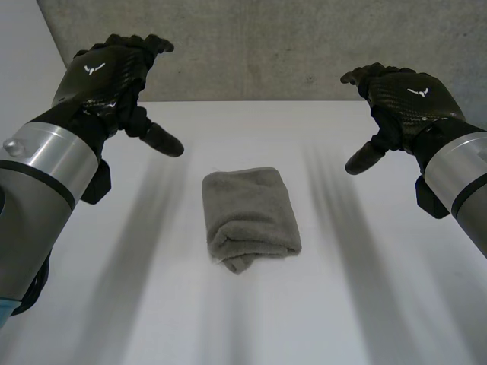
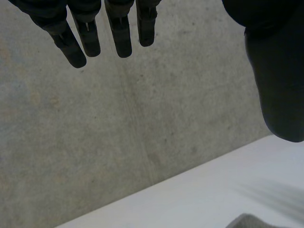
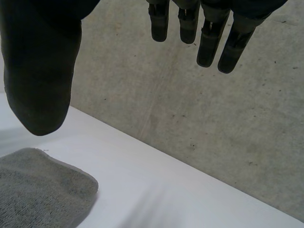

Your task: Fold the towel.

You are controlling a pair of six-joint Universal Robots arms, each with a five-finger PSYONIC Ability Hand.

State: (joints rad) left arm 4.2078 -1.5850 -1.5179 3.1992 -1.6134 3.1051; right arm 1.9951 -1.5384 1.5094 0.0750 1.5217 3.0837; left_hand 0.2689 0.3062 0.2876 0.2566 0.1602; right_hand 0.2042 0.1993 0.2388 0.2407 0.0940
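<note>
A grey towel [image 1: 249, 218] lies folded into a small thick rectangle in the middle of the white table [image 1: 365, 304]. My left hand [image 1: 106, 72] hovers above the table to the towel's left, fingers straight, thumb spread, holding nothing. My right hand [image 1: 403, 95] hovers likewise to the towel's right, open and empty. In the left wrist view my fingers [image 2: 118, 33] hang straight in front of the wall, and a corner of the towel [image 2: 251, 222] peeks in beneath the thumb. In the right wrist view the towel [image 3: 38, 190] lies below my thumb [image 3: 40, 71], apart from it.
A grey concrete wall [image 1: 266, 46] rises right behind the table's far edge [image 1: 251, 102]. Bare tabletop surrounds the towel on all sides.
</note>
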